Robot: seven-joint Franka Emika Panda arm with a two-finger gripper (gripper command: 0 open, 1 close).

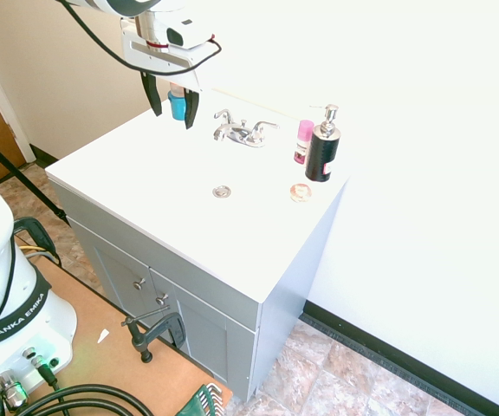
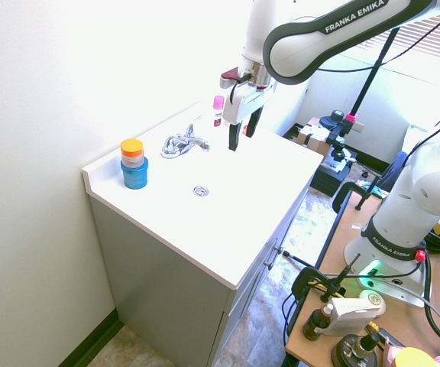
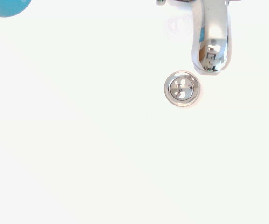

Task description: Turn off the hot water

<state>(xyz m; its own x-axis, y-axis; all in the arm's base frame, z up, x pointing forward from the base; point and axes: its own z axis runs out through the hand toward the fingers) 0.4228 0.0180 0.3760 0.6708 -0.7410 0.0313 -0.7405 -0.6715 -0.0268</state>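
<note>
Evidently, we have the turning of the hot lever (image 1: 224, 115) left to do.
The claw (image 1: 173, 120) hangs above the table (image 1: 137, 165), its two fingers apart with nothing between them, and it touches no part of the faucet. Our hot lever is the chrome wing on the side nearer the blue cup (image 2: 135, 174), at the back of the table, across the faucet from its matching cold lever (image 1: 267, 126). We see no water falling from the spout (image 3: 212, 42), yet we cannot tell from that whether the lever sits fully off. We judge that reaching it, pushing it round and backing away all remain.
</note>
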